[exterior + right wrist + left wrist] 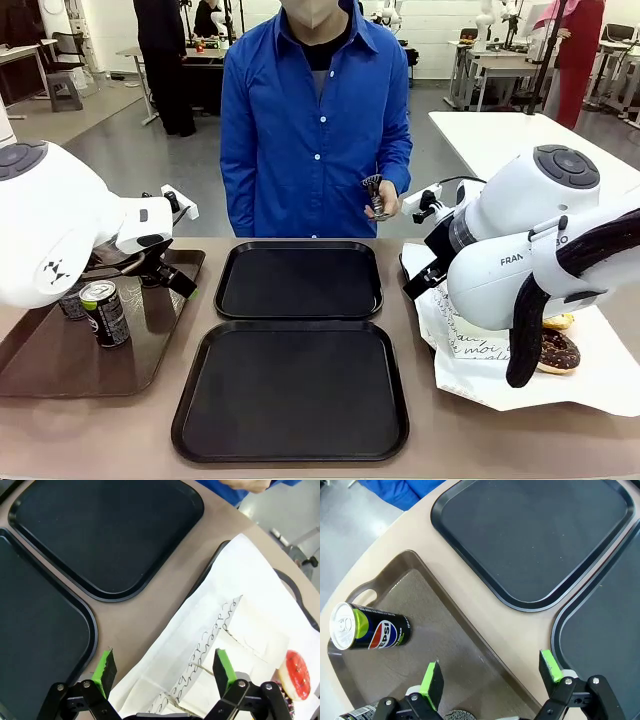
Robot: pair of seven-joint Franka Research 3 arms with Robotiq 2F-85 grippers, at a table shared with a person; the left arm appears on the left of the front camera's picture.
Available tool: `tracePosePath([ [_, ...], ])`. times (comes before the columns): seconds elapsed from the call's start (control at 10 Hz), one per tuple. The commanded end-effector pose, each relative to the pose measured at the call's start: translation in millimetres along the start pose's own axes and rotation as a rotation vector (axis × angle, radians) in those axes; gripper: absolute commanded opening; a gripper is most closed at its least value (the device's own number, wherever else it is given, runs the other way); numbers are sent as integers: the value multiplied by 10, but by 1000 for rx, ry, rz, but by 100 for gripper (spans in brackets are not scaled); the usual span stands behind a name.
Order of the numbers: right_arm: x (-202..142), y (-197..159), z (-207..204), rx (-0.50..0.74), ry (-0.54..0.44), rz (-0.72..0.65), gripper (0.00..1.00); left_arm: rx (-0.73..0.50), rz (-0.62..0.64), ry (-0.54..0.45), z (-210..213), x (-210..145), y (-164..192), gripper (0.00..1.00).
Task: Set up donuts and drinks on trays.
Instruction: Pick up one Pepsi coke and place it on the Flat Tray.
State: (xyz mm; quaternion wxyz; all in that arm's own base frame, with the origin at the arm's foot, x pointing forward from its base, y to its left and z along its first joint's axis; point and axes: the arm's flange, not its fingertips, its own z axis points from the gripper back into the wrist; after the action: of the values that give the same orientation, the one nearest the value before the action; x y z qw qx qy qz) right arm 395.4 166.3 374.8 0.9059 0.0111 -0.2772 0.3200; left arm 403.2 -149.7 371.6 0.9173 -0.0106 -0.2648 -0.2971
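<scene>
Left end effector (490, 676): released, pads wide apart, nothing between them. It hangs over the brown tray (40, 375) at the left of the worktop (100, 440), where the drink cans (105, 312) stand upright. Probably staged for a can pick.

Right end effector (165, 672): also released. It is poised above the white paper sleeves (235, 625) at the right, beside the donuts (558, 350); one red-frosted donut shows near its pad.

The far black tray (300, 280) and near black tray (290, 390) lie mid-worktop, touching or nearly so, between the two stocks. Each arm can thus reach both. Neither is loaded yet, so the task looks barely begun.

The person stands at the far side with a small dark and metallic object in hand.
</scene>
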Motion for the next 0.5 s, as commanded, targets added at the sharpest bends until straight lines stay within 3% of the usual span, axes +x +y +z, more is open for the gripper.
tracePosePath([
  [0.0, 0, 0, 0, 0, 0, 0, 100, 0, 0, 0, 0, 0, 0, 100],
  [0.3, 0, 0, 0, 0, 0, 0, 100, 0, 0, 0, 0, 0, 0, 100],
  [0.4, -166, 124, 341, -82, -27, 45, 100, 0, 0, 0, 0, 0, 0, 100],
])
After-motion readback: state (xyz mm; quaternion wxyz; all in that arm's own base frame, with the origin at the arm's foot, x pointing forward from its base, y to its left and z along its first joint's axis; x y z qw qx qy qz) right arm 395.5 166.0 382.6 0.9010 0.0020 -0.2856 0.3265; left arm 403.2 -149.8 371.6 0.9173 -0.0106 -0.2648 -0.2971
